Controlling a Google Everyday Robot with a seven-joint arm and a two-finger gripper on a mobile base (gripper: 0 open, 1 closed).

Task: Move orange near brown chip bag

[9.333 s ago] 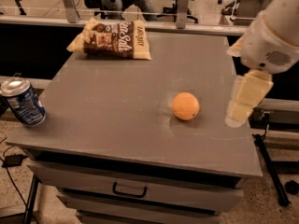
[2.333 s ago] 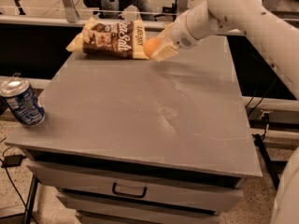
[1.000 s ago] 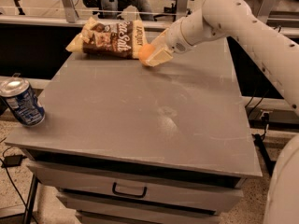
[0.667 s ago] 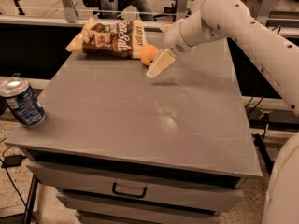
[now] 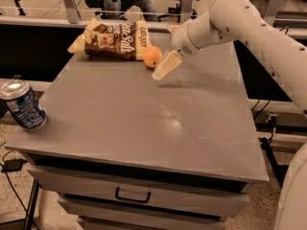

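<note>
The orange (image 5: 153,56) rests on the grey table (image 5: 144,114) at the back, touching or just off the right edge of the brown chip bag (image 5: 112,40). The bag lies flat at the table's far left, dark brown with white lettering and pale yellow edges. My gripper (image 5: 165,65) hangs just right of the orange, a little in front of it and clear of it. It is open and empty. The white arm (image 5: 240,18) reaches in from the upper right.
A blue soda can (image 5: 21,104) stands at the table's front left edge. A drawer with a handle (image 5: 133,195) sits under the tabletop. A railing and chairs stand behind the table.
The gripper carried the orange to the chip bag, set it down and let go. It has since drawn back slightly to the right and front. The orange stays by the bag.
</note>
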